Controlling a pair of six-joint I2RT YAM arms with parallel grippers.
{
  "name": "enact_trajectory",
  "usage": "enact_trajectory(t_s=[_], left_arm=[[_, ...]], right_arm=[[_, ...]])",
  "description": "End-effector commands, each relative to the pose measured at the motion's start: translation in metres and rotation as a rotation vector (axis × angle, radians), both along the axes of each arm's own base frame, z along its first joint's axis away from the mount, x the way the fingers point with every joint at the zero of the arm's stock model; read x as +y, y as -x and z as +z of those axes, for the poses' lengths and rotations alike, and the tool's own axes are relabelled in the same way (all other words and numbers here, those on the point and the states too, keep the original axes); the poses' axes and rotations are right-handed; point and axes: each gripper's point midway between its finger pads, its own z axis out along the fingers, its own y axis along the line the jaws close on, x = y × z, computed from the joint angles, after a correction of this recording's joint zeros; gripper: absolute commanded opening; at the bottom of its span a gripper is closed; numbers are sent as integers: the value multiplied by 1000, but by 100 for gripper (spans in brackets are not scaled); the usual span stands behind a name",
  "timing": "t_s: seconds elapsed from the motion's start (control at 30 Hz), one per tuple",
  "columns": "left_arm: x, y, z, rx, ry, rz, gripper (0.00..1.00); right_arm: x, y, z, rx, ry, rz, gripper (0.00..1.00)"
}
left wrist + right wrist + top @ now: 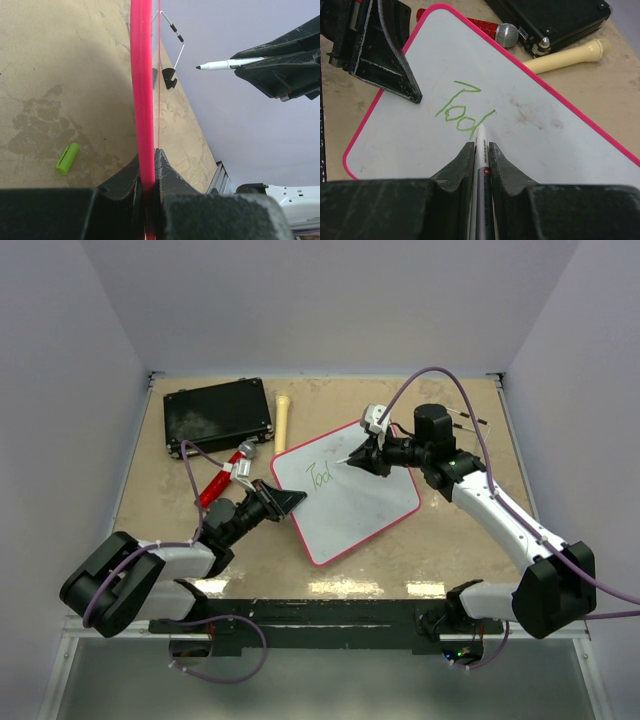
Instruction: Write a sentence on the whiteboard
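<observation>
Holding up the flat white rectangular whiteboard point(375, 510) with the thin pink rim: left gripper point(287, 501) is clamped on the board's near-left edge, jaws almost closed with only the rim between them. My read: it's keeping the board up off the tan tabletop point(440, 560), steady for writing. Board is held above mid-table, turned diagonal, between the two arms. That angle probably puts the writing line within the right arm's easy sweep.

Right gripper point(481, 149) is closed on a slim white-and-silver marker point(483, 190), barrel running back between the jaws, tip sticking out ahead. Tip hovers clear of the board surface near the last letter. No contact.

Green handwriting reads roughly "Tod", on the board's upper-left part. The rest of the board is blank, so I'd call this early in the job.

Off the board, untouched:
- black rectangular case point(218, 415)
- cream rod-shaped handle point(283, 420)
- red glitter microphone point(215, 485), just beside the left gripper
- small green cylindrical cap point(68, 158) on the table, likely the marker's
</observation>
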Motion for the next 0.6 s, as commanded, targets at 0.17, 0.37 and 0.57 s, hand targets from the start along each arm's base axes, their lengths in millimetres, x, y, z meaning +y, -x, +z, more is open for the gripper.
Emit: enact_trajectory(t_s=[0.17,0.37,0.57], left_arm=[[-3,-1,40,-154,37,-15,0],[-3,-1,39,-155,34,-16,0],[-3,0,38,-153,30,-17,0]], right_arm=[[4,1,7,-22,-29,25,0],[3,1,8,-27,-30,22,0],[2,-1,6,-29,-24,18,0]])
